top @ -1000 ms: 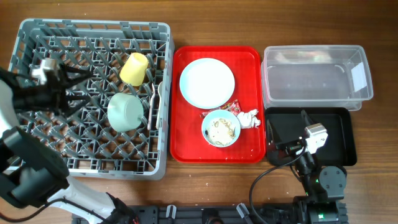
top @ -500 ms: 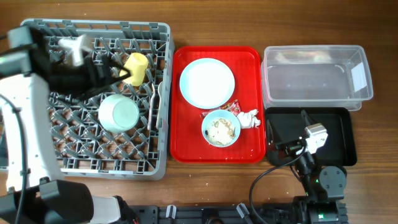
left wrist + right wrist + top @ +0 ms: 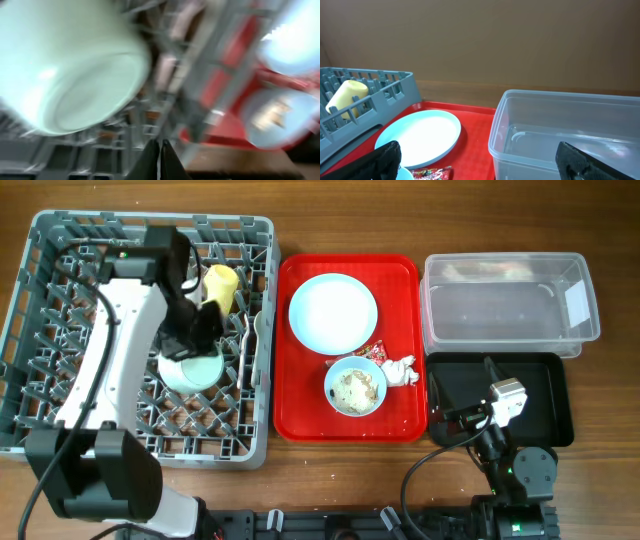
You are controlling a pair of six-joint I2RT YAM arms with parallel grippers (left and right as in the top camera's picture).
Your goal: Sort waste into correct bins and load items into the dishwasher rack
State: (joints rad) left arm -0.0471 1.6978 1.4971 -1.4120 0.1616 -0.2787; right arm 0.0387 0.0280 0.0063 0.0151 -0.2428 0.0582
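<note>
Blurrily, left end effector (image 3: 159, 152) looks pinched closed, empty; right end effector (image 3: 479, 161) gapes empty; bin label (image 3: 577, 298) unreadable.

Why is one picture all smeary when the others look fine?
Left wrist view: heavily blurred; the pale green cup and the red tray are streaky smears with no clean edges. Overhead view: sharp and evenly lit, with the uncovered bars of the dishwasher rack clear. Right wrist view: sharp too, with faint glare on the clear bin.
</note>
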